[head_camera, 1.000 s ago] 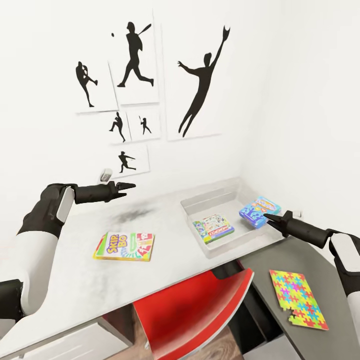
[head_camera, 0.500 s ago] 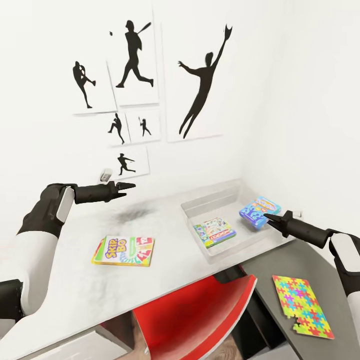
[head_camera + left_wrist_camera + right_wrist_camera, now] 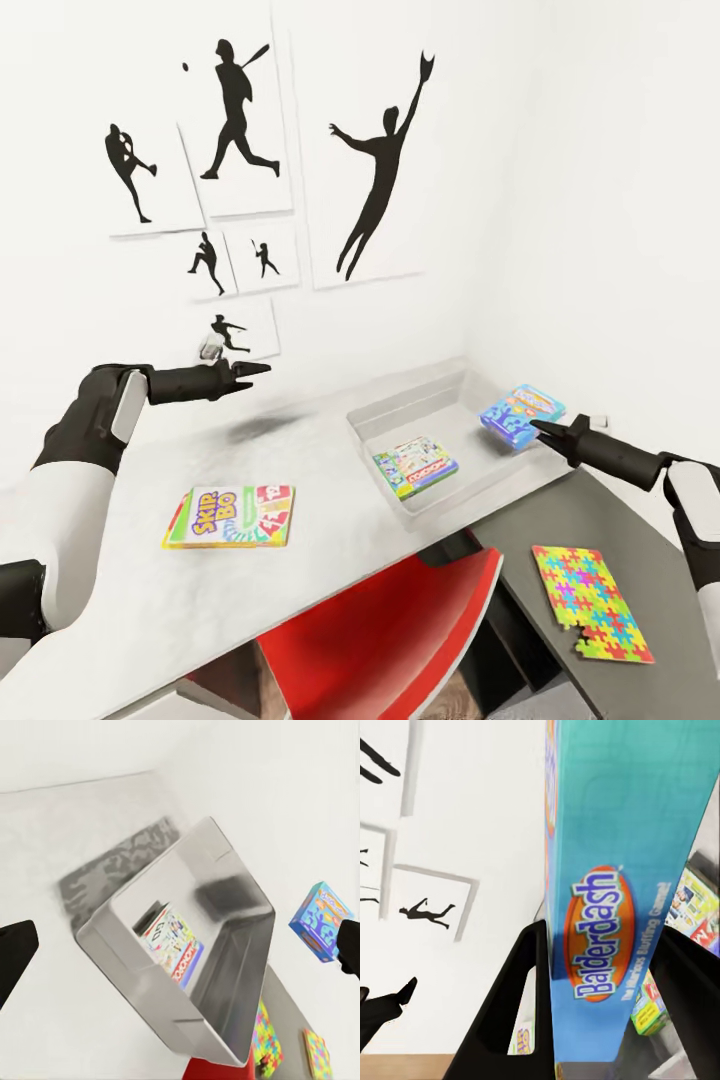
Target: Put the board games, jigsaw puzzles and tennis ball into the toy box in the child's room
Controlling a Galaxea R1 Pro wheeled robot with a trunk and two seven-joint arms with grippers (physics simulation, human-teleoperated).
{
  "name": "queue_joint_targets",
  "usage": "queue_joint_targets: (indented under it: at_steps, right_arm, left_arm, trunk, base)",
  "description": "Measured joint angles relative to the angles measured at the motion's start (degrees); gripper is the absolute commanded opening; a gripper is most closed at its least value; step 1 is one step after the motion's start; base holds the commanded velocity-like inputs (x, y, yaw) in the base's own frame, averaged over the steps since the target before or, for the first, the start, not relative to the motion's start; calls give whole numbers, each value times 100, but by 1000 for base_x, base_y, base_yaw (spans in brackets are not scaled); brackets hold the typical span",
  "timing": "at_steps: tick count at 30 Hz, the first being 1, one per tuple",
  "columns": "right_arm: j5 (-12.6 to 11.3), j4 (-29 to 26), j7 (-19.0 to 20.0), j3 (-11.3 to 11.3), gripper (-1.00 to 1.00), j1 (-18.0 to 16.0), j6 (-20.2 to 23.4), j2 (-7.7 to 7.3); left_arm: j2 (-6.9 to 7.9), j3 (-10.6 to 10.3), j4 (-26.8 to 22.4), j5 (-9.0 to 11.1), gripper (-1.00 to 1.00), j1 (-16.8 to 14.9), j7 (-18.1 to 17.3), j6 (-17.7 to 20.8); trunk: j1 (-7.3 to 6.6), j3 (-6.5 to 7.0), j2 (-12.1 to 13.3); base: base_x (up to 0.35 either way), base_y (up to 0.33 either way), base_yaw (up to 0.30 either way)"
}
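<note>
So the risky bit for us is the release: our right gripper (image 3: 540, 429) has the blue board game (image 3: 521, 415) pinched by one edge, hanging over the far right rim of the toy box (image 3: 400, 415), and if we let go here it looks like it could catch that low wall and tip out toward the dark cabinet (image 3: 630, 520), where a jigsaw puzzle (image 3: 590, 600) is already lying. An edge grip on a flat box like this could also let it swing or slip if we move fast. In the right wrist view the black fingers (image 3: 514, 1005) sit either side of the Balderdash box, clamped on it. The right arm is stretched forward and a bit inward, wrist roughly level. The white-and-green board game (image 3: 415, 465) already lies flat in the bin. Our left gripper (image 3: 262, 370) is held out level above the table (image 3: 130, 590), well back from everything; its tips are wide apart, and there's nothing in them. The Skip-Bo box (image 3: 230, 516) is on the tabletop, well apart from the bin.
</note>
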Motion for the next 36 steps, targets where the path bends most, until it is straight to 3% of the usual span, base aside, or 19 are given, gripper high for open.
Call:
queue_joint_targets:
  at_steps: [21, 36]
  right_arm:
    - [1, -50, 8, 2, -100, 0, -1, 14]
    - [38, -50, 7, 2, -100, 1, -4, 53]
  left_arm:
    - [-1, 0, -24, -1, 100, 0, 0, 13]
    - [-1, 2, -23, 0, 100, 0, 0, 22]
  trunk:
    - [-2, 46, -1]
    - [0, 80, 1]
  base:
    - [105, 75, -254]
    - [43, -12, -263]
